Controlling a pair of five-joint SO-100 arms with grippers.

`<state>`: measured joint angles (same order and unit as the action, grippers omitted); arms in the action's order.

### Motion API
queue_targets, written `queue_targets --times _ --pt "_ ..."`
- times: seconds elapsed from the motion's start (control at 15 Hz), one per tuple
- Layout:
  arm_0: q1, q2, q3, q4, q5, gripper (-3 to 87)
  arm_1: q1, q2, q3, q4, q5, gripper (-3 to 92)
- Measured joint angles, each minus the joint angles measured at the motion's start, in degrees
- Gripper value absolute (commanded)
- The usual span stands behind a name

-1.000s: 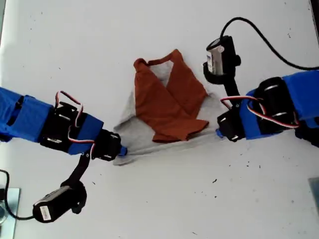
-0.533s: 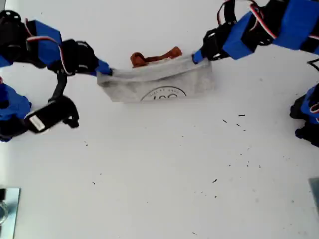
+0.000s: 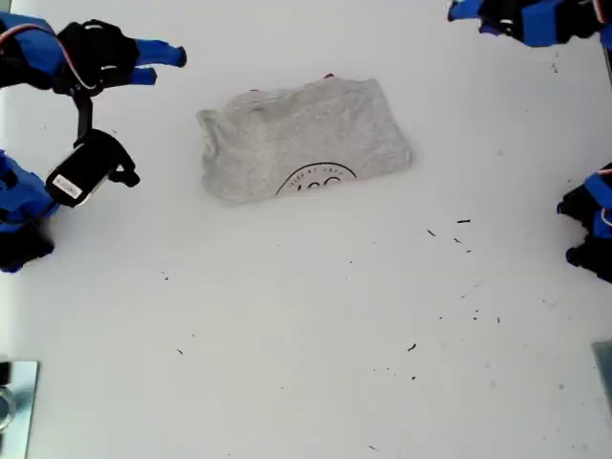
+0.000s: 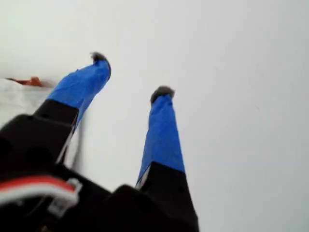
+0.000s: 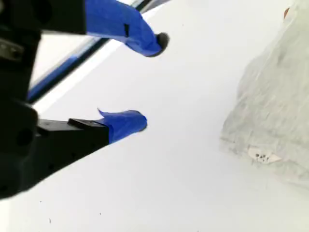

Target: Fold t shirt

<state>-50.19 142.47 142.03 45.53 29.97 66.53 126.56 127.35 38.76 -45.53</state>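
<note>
Exterior view: t shirt [image 3: 304, 137] folded grey, logo apparently half hidden.

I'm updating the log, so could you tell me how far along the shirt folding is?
Mostly done: the t shirt lies in a compact grey rectangle on the white table, sleeves tucked under, only orange slivers showing at its far edge. Nothing is in hand: my first gripper and my second gripper are open and clear of it. Perhaps a final tidy remains.
</note>
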Motion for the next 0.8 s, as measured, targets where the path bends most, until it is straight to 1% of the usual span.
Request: queue_targets --times 0.07,0.13,0.2,0.27,0.33,0.4,0.47,0.53,0.6,0.67,0.73,0.8 --pt "3.2 6.5 3.4 0.8 -1.5 13.4 -1.3 9.0 7.6 3.4 -0.2 18.2" --pt "9.1 13.4 8.7 1.0 -4.9 9.0 -2.7 19.4 16.5 6.1 0.4 15.9" --pt "16.4 22.2 15.7 1.0 -10.0 3.4 -6.1 31.0 25.0 9.7 2.3 13.0" --pt "23.7 33.7 24.7 1.7 -16.4 0.5 -9.9 43.0 32.0 15.1 4.2 9.9" --pt "30.1 47.5 34.1 5.3 -22.8 -0.2 -12.1 54.9 37.4 22.1 6.9 3.7" --pt "35.1 57.3 39.5 7.3 -27.7 -0.2 -14.7 65.7 41.1 29.9 9.0 3.7" --pt "37.7 61.0 41.8 8.1 -29.6 0.0 -17.8 70.8 43.9 35.2 12.5 3.7" --pt "38.2 62.4 42.8 11.4 -29.5 2.3 -21.3 71.5 46.6 35.4 15.2 3.8" --pt "38.0 63.2 43.2 13.3 -26.1 4.1 -25.1 72.4 47.1 36.3 19.0 3.8" --pt "38.7 63.5 43.3 13.5 -23.4 4.3 -27.0 73.0 47.1 36.7 21.7 3.8" --pt "40.0 63.6 43.3 13.5 -22.7 4.3 -29.0 73.1 47.1 36.9 22.1 3.9" --pt "40.0 63.6 43.3 13.5 -22.7 4.3 -28.2 73.2 47.1 36.9 16.1 3.8"
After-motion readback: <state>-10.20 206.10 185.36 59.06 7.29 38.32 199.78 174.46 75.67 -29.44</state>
